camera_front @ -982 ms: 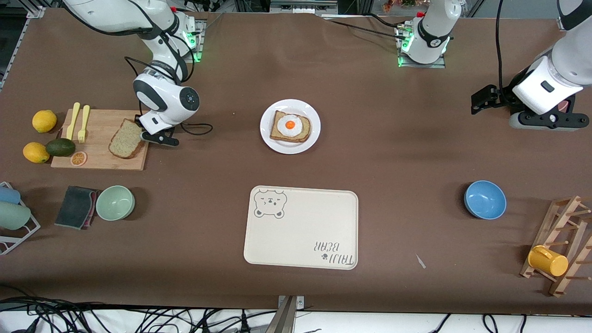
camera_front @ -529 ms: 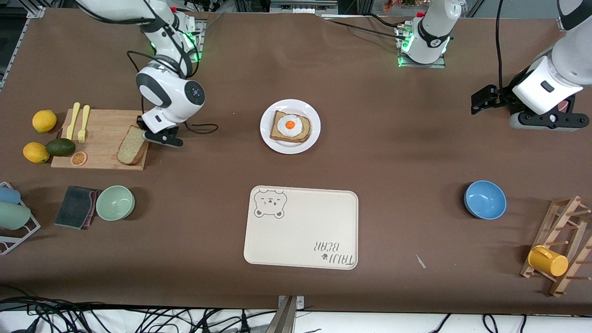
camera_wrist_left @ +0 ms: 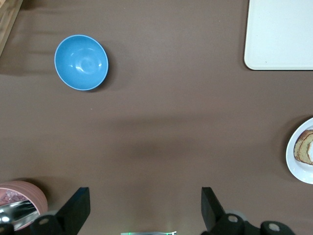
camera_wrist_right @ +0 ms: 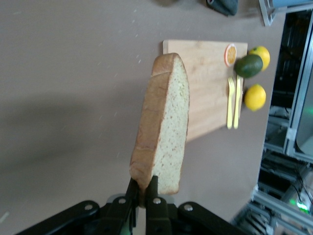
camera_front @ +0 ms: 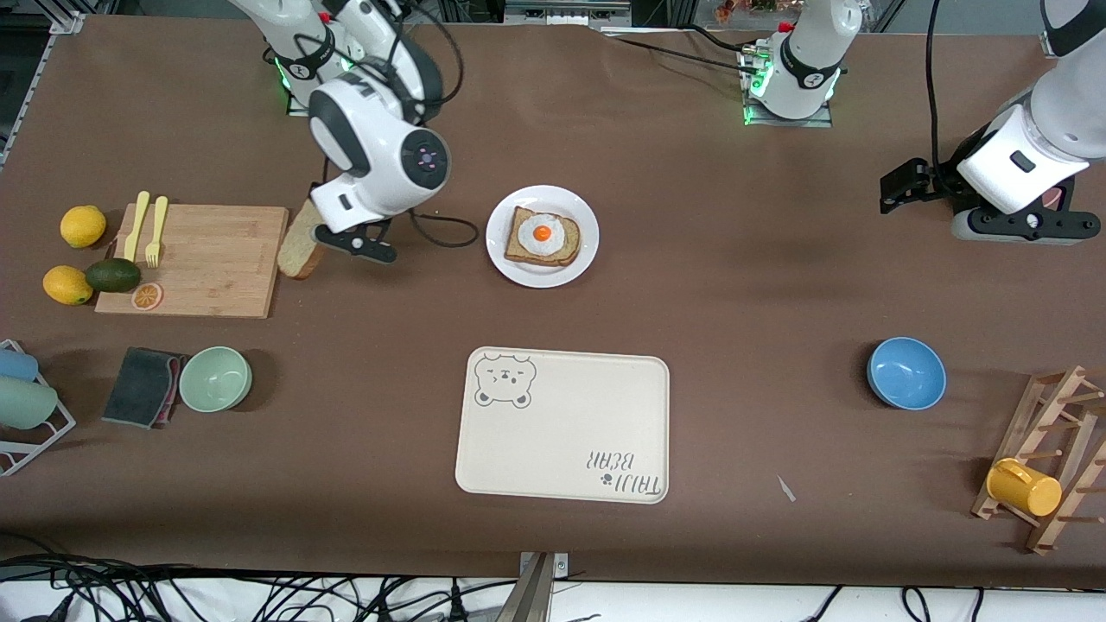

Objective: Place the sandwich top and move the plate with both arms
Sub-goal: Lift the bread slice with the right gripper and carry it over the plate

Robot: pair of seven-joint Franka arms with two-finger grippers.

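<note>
right gripper: we clamp the sandwich top on edge over tabletop, between cutting board and plate | left gripper: we wait, fingers spread

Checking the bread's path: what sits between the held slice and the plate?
Front view: only bare table and a loop of the right arm's cable lie between the slice in the right pincer and the plate.

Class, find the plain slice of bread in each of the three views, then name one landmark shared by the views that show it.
Front view: the sandwich top hangs from the right gripper, between the cutting board and the plate.
Left wrist view: not in it.
Right wrist view: sandwich top at centre, on edge, pinched in the fingers.
Shared landmark: cutting board.
</note>
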